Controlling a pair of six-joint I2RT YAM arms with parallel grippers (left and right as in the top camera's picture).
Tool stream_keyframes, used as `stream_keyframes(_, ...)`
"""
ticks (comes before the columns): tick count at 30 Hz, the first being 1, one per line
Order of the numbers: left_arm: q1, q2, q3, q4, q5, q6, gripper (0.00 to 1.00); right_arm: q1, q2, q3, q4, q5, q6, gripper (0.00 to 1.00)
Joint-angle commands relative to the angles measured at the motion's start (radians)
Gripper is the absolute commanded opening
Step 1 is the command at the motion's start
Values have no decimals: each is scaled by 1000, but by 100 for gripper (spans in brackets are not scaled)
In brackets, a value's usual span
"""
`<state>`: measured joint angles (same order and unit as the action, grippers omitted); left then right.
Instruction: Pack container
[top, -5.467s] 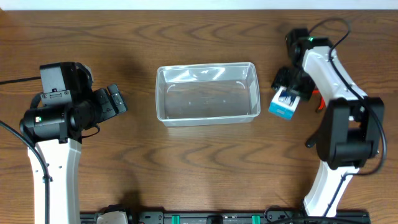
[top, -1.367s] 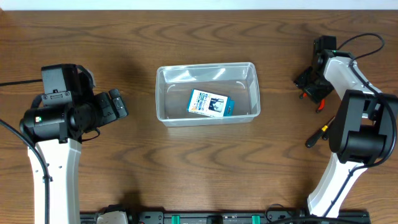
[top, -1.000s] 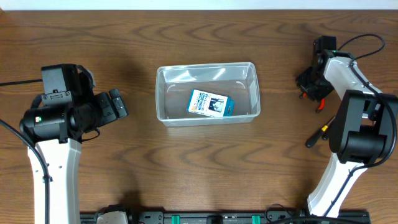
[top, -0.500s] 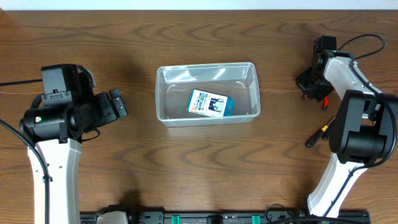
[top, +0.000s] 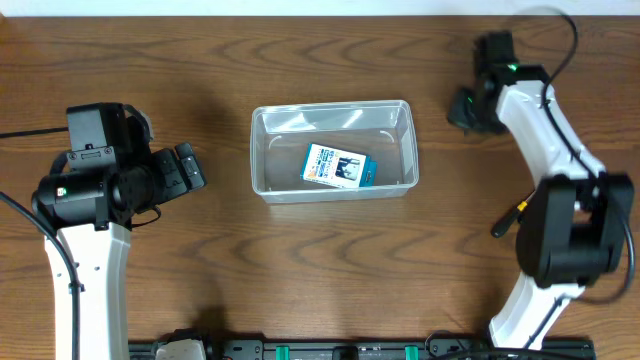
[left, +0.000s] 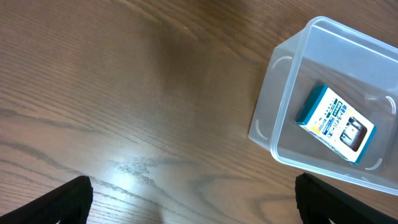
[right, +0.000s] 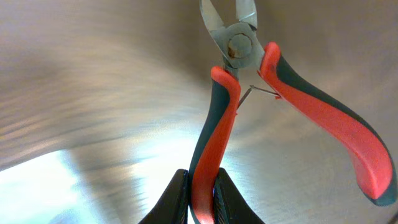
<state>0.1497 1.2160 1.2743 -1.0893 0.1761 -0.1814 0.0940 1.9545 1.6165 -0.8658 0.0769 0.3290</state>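
Note:
The clear container stands mid-table with a small blue-and-white box lying in it. In the left wrist view the container and the box show at the upper right. My right gripper is shut on one red-and-grey handle of a pair of cutting pliers, which hang above the blurred tabletop, their steel nose pointing away. From overhead the right gripper hovers just right of the container's far right corner, and the pliers are hidden under it. My left gripper is open and empty, left of the container.
A thin dark tool with a yellow-orange tip lies on the wood at the right, beside the right arm's base. The left gripper's dark fingertips frame bare wooden table in the left wrist view.
The right gripper closed on the pliers at the right edge, lifted them off the table and swung left and back toward the container. The left arm has not moved.

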Motion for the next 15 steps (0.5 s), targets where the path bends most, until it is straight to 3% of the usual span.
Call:
stream_keyframes(1, 2, 5, 18, -2, -12, 29, 96, 125, -125, 84, 5, -32, -365, 1)
stream_keyframes(7, 2, 5, 18, -2, -12, 32, 97, 351, -159, 90, -6, -99, -741, 1)
stream_keyframes(15, 2, 5, 18, -2, -12, 32, 96, 488, -49, 86, -11, -237, -825, 1)
